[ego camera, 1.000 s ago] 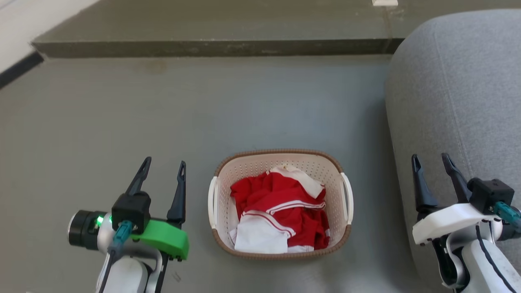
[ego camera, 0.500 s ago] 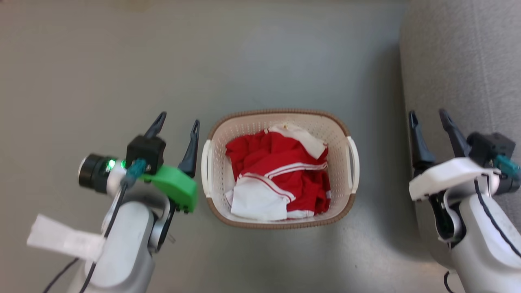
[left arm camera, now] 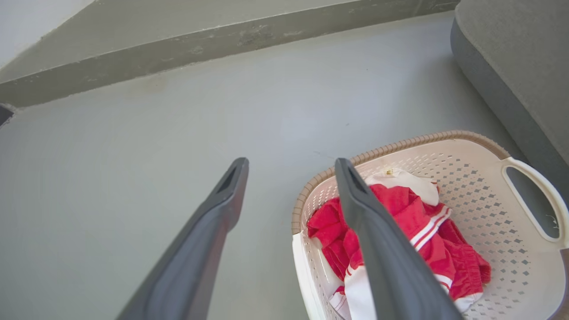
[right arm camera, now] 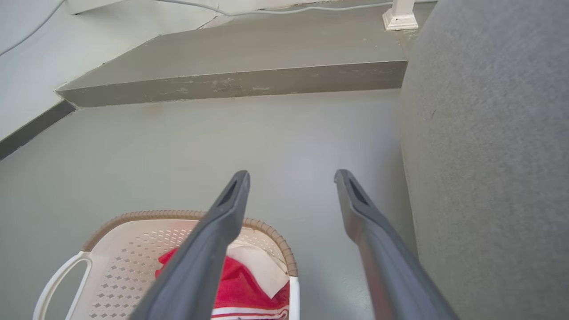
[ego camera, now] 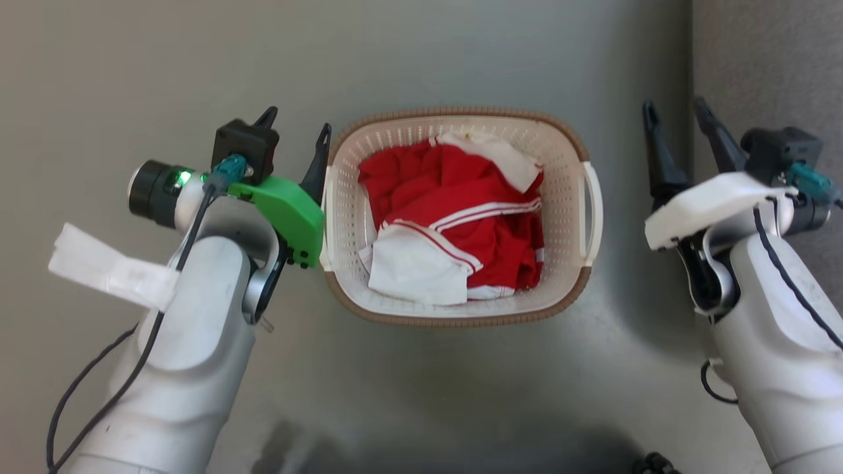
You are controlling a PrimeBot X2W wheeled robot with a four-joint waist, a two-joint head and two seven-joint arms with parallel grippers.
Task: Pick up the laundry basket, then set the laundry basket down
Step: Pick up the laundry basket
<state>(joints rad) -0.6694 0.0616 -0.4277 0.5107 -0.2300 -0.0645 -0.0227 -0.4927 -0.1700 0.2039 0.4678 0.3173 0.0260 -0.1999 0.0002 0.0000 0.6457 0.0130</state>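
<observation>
Going left to right in the head view, a crumpled white paper tag (ego camera: 108, 266) is clinging to the pale left forearm, its writing too blurred to read. Beyond it, the left gripper (ego camera: 296, 122) with its green plastic bracket (ego camera: 290, 210) is hovering at the basket's 9 o'clock. Its two dark fingers are standing apart and gripping nothing. The inner finger is lying just beside the white left handle, and whether it is touching cannot be told. The rounded cream-white perforated laundry basket (ego camera: 454, 320) with the brown woven-look rim is sitting on the grey floor (ego camera: 461, 52) between the two arms, holding crumpled red-and-white striped clothing (ego camera: 454, 217). At the basket's 3 o'clock, the right gripper (ego camera: 674, 105) is hanging near the right handle but apart from it, its fingers spread and empty, with the grey fabric sofa (ego camera: 764, 66) just behind. In the left wrist view, the left gripper (left arm camera: 291, 163) is pointing past the basket's (left arm camera: 400, 144) rim.
</observation>
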